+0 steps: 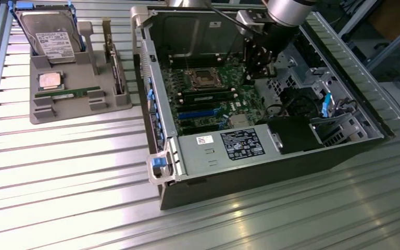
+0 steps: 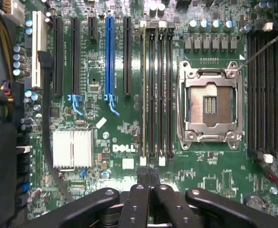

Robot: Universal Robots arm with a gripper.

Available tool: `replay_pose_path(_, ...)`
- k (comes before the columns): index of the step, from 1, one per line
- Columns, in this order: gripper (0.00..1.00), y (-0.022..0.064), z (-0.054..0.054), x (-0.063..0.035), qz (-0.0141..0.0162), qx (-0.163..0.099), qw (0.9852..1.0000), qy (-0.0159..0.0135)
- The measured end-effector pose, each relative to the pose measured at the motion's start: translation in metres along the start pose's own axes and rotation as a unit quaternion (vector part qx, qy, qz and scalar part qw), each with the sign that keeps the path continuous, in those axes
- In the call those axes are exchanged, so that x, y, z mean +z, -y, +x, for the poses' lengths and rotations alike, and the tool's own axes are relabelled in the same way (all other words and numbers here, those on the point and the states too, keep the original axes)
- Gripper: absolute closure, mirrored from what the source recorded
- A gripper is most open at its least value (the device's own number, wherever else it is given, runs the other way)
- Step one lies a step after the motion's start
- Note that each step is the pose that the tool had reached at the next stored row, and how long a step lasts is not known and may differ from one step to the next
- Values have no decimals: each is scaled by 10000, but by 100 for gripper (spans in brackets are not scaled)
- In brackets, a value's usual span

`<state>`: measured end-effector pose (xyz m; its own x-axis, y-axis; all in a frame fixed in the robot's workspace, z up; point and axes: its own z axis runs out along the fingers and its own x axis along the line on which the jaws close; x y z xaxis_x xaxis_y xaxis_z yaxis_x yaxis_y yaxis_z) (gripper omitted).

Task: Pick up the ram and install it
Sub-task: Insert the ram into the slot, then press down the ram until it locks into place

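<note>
Exterior view: gripper (image 1: 262,65) inside the open computer case (image 1: 255,172), above the motherboard (image 1: 217,99); one ram (image 1: 66,95) lies flat in the grey holder (image 1: 82,107), kept for pickup.

Wrist view: fingers (image 2: 148,183) pressed together, apparently empty, poised over the memory slots (image 2: 156,90).

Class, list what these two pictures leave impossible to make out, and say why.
- Wrist view: whether the shut gripper pinches anything; it is seen end-on.
- Exterior view: the part of the case beneath the arm, which covers it.
- Exterior view: the print on the hard drive label, too small.
</note>
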<state>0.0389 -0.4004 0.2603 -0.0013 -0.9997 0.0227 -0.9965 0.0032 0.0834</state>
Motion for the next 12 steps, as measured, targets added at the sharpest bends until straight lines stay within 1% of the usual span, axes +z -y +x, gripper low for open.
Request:
replay_pose_path(2, 89, 48, 1, -17, -1, 0, 10000, 1)
replay_pose_path(4, 89, 173, 0, -39, -9, 0, 10000, 0)
replay_pose_path(5, 89, 199, 2, -123, -9, 0, 10000, 1)
replay_pose_path(8, 89, 203, 7, -320, -9, 0, 10000, 2)
replay_pose_path(10, 89, 204, 7, -335, -9, 0, 10000, 10)
replay_pose_path(12, 89, 204, 7, -336, -9, -1, 10000, 8)
